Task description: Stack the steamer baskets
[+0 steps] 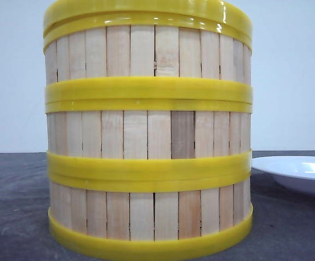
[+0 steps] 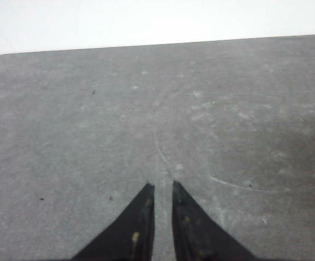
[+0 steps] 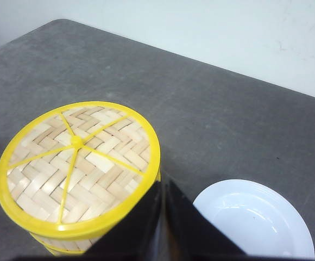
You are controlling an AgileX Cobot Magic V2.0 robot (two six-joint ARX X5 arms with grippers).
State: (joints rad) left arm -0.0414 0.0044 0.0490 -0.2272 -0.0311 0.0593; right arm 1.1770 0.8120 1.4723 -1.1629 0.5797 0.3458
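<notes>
Because the front camera sits so close, I see the steamer baskets [image 1: 149,136] only as a wall of pale slats and yellow bands filling most of the frame: three of them stacked one on another on the gray table [image 1: 16,217], with the bottom band cut off at the lower edge. On top sits a yellow-rimmed lid [image 1: 146,19], but from this view I get only its edge, cropped by the frame. To the right a white plate [image 1: 298,171] pokes in, cut off at the frame's side, near the stack but not touching it. Neither arm shows here.

My right wrist camera gives what the front one lacks: the lid's [image 3: 79,168] woven top, its yellow spokes and small central knob, and the stack under it as only a sliver of slats. The plate [image 3: 255,223] lies apart from the stack on bare table. My right tool [image 3: 163,217] hangs above the gap between them, its fingers almost together and gripping nothing.

My left wrist camera shows only scuffed table [image 2: 92,109] with a faint ring mark. My left tool [image 2: 163,217] has its fingers nearly together too, a narrow slit between them, holding nothing.
</notes>
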